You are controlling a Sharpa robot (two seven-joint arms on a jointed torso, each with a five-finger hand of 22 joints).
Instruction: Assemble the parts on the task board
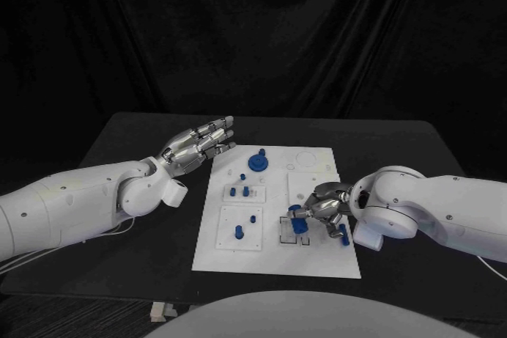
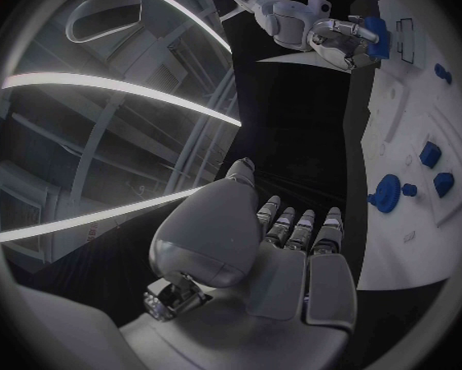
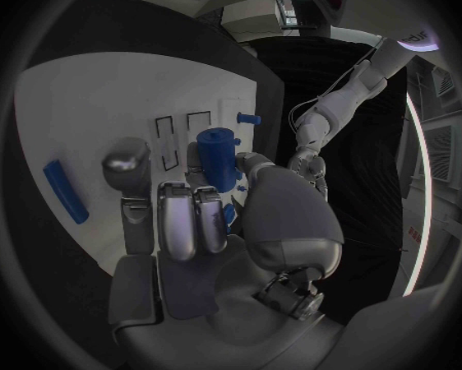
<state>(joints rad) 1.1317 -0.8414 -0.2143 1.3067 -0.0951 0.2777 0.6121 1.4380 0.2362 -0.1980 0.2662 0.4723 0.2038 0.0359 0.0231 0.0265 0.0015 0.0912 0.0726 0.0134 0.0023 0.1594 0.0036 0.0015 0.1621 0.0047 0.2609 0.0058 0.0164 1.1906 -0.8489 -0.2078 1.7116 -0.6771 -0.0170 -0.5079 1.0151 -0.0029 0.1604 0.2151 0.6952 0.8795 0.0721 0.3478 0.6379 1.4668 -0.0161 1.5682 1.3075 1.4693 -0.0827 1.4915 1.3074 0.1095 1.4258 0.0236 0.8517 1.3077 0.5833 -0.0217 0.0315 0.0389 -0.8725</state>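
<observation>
Right, status from my end, everything placed relative to the task board.

Table (image 1: 127, 144): black, the board lies flat mid-table.

Task board (image 1: 317, 259): white plate, long axis running away from the robot.

Left hand (image 1: 201, 145): hovers off the board's far-left corner, fingers apart, holding nothing, palm turned toward the board.

Right hand (image 1: 320, 208): over the board's near-right area, fingers wrapped round a blue cylinder (image 3: 218, 156).

Cylinder: held on its side, long axis roughly parallel to the board, directly above the outlined slots (image 3: 182, 140) near the right edge.

Round blue part (image 1: 257, 163): seated near the board's far end, closest to the left hand.

Loose blue bar (image 3: 65, 191): lies flat on the board, beside the right hand.

Key relation: my read is the cylinder goes straight down, right hand only; seating not confirmed.
</observation>
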